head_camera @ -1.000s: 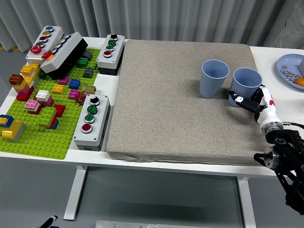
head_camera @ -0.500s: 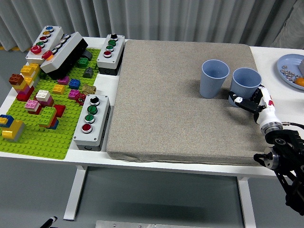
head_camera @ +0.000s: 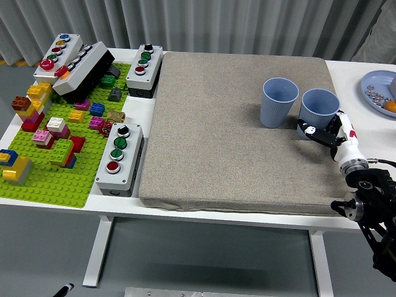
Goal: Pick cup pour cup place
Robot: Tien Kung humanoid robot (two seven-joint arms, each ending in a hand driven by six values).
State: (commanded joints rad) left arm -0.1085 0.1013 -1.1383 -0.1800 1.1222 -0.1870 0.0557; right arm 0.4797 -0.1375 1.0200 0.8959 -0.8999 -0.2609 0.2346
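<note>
Now the right hand (head_camera: 323, 131), fingers curled against the near side of the right cup (head_camera: 320, 107) on the mat (head_camera: 235, 130); a loose grip could topple it into the left cup (head_camera: 278, 102).

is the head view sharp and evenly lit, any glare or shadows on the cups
Head view: sharp throughout, soft even light, no glare; the two light blue plastic cups cast only faint shadows on the grey fabric mat; the robot's right hand at the right cup is in focus.
</note>
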